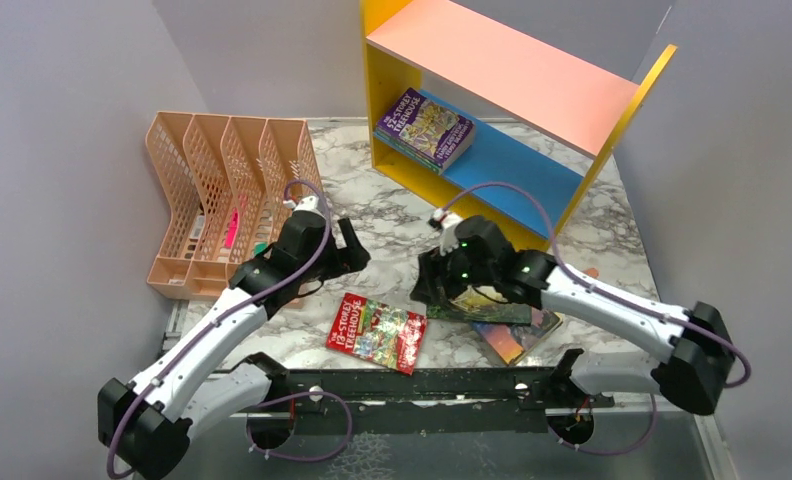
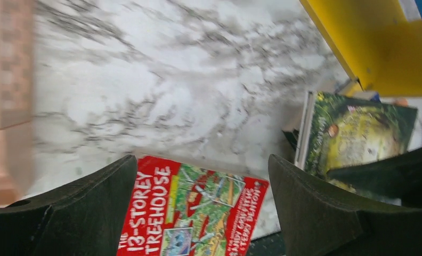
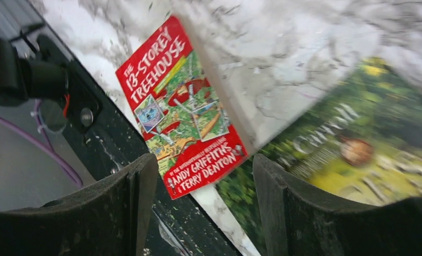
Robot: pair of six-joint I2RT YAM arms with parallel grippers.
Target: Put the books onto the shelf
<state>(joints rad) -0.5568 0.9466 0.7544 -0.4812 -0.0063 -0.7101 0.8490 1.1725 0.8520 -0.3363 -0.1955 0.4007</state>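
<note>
We see the red Treehouse book (image 1: 377,333) lying flat by the tabletop's (image 1: 392,215) near edge, with a green-gold book (image 1: 477,305) beside it along that edge. A purple Treehouse book (image 1: 424,130) lies on the shelf's (image 1: 512,70) blue lower board (image 1: 532,170). The left end effector (image 2: 202,162) and right end effector (image 3: 203,162) hover spread, pinching nothing.

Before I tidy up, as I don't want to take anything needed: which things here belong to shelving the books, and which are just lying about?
For the job: shelf; purple Treehouse book already on its blue board; red 13-Storey Treehouse book; green-gold book; colourful book beside it.
Lying about: peach mesh file rack; pink item inside it.
</note>
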